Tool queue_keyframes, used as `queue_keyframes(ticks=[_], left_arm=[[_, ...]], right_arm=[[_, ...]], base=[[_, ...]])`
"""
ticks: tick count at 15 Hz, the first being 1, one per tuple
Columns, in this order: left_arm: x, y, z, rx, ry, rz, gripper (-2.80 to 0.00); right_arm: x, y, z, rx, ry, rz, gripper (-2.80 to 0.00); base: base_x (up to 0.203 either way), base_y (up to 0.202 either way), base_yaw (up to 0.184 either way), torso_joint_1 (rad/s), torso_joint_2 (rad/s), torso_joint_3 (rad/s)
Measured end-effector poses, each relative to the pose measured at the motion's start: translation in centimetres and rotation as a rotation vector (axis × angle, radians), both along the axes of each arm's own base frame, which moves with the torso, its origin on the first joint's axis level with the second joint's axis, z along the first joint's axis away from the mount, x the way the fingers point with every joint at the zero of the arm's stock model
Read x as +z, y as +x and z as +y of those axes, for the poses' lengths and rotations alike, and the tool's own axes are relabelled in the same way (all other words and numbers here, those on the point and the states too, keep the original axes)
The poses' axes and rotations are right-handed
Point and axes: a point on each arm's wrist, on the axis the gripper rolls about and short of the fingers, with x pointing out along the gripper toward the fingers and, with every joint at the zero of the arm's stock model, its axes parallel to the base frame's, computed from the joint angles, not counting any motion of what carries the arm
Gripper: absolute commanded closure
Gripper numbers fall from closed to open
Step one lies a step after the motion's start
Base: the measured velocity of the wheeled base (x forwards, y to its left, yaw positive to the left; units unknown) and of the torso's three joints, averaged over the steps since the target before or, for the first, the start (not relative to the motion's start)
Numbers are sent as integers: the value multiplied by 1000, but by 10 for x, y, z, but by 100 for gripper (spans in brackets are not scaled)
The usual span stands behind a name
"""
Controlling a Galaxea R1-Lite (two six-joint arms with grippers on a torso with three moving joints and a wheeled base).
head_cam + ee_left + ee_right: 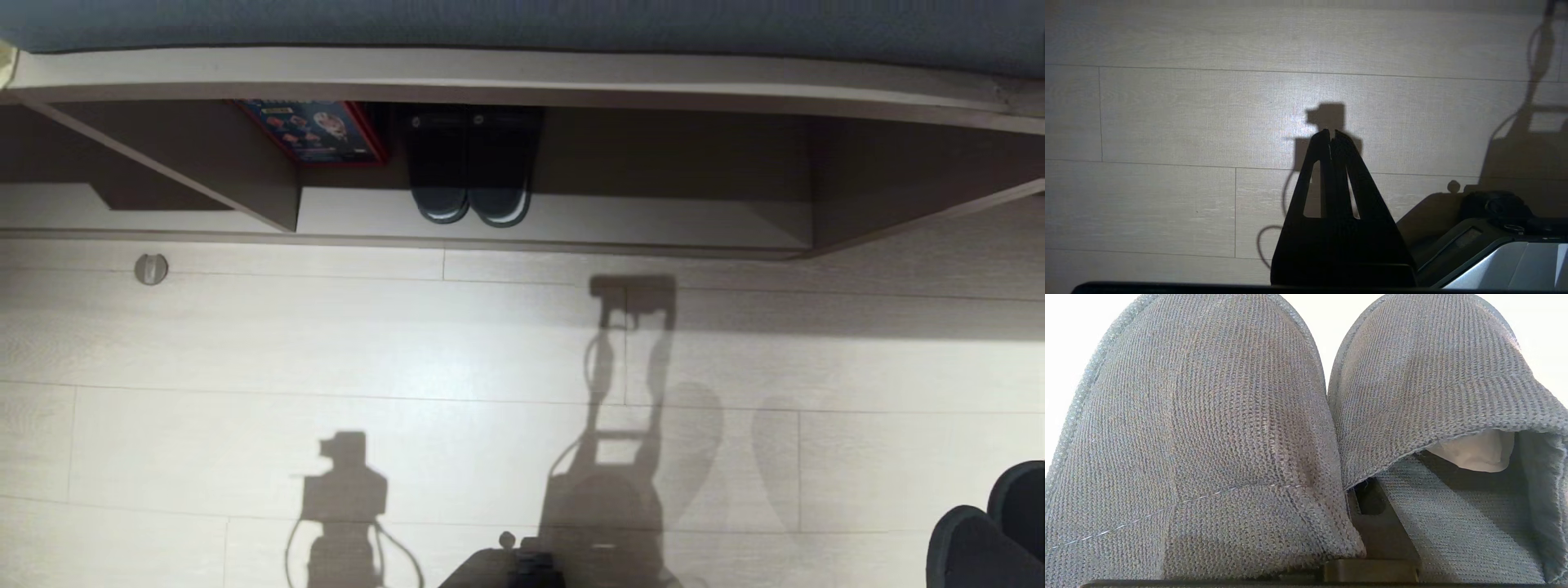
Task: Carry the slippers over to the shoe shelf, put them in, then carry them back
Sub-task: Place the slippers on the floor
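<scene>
Pale wood-plank floor [408,343] fronts the shoe shelf [653,220], whose middle compartment holds a dark pair with white sole rims [469,171] beside a red-edged box [314,131]. The slippers [1208,437], of grey knit fabric, lie side by side against the right gripper [1372,514], well apart from the shelf at the head view's lower right. Its jaws are closed, pinching the slippers' adjoining inner edges. The left gripper [1331,134] hangs over bare floor, fingertips pressed together, holding nothing.
</scene>
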Motion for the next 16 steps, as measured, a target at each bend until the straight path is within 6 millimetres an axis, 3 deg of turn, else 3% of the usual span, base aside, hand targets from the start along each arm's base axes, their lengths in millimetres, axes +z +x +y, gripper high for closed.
queue_keyframes(ticks=[16], left_arm=[[0,0,0,-1,0,0,0]], right_arm=[[0,0,0,1,0,2,0]], base=[[0,0,0,3,2,202]])
